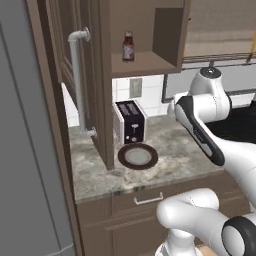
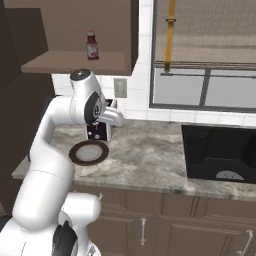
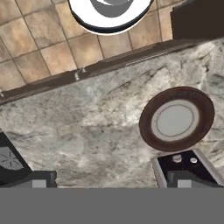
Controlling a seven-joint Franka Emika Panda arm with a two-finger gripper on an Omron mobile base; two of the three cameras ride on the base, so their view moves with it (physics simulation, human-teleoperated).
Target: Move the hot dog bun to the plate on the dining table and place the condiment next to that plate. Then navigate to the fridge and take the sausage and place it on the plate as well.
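The condiment (image 1: 128, 46) (image 2: 91, 45), a small dark red bottle with a red cap, stands upright on the open shelf of an upper wall cabinet. My gripper (image 3: 111, 181) hangs over the marble wall counter (image 3: 87, 127) well below that shelf, looking down. It is open, its jaws stand wide apart and nothing is between them. The hot dog bun, the plate, the dining table, the fridge and the sausage are out of view.
A black toaster (image 1: 131, 121) (image 2: 97, 131) (image 3: 186, 168) stands under the shelf, with a brown-rimmed dish (image 1: 137, 156) (image 2: 88, 152) (image 3: 176, 119) in front of it. An open cabinet door with a white handle (image 1: 77, 80) juts out at left. A dark basin (image 2: 220, 152) lies at right.
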